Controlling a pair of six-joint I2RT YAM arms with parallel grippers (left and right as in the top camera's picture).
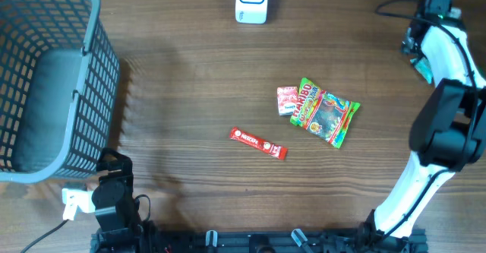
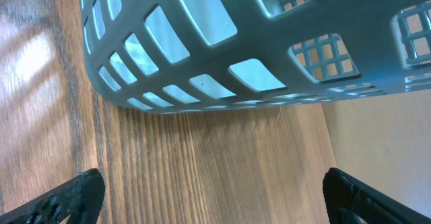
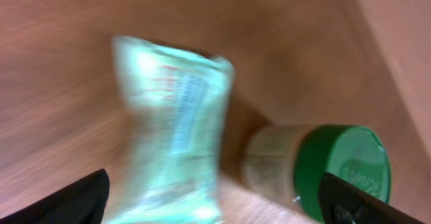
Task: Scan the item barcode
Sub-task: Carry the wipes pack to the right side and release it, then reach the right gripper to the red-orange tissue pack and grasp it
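**Both claws open, green packet in front of the right one**

My right claw (image 3: 219,200) stands open, its two dark fingertips (image 3: 74,197) wide apart at the lower corners of the wrist view and closed on nothing. A pale green packet (image 3: 175,130) shows between them. It is too blurred for me to read its print, or to tell whether it is lying flat or tilted. Just beside the packet, toward my right finger, a jar with a green lid (image 3: 323,167) stands upright on the wood.

From above, my right arm (image 1: 448,124) reaches to the far right corner of the table (image 1: 190,78) and covers most of that spot. The white scanner (image 1: 250,2) sits at the middle of the far edge, well apart from that arm.

Three more items lie mid-table. A Haribo bag (image 1: 325,113) touches a small red-and-white packet (image 1: 286,99) on its left. A red stick packet (image 1: 258,143) lies apart from them, nearer to me.

My left claw (image 2: 215,200) is open too, with its fingertips spread and empty. It hangs low over the wood just before the curved wall of the grey basket (image 1: 91,71), which fills the far left corner.
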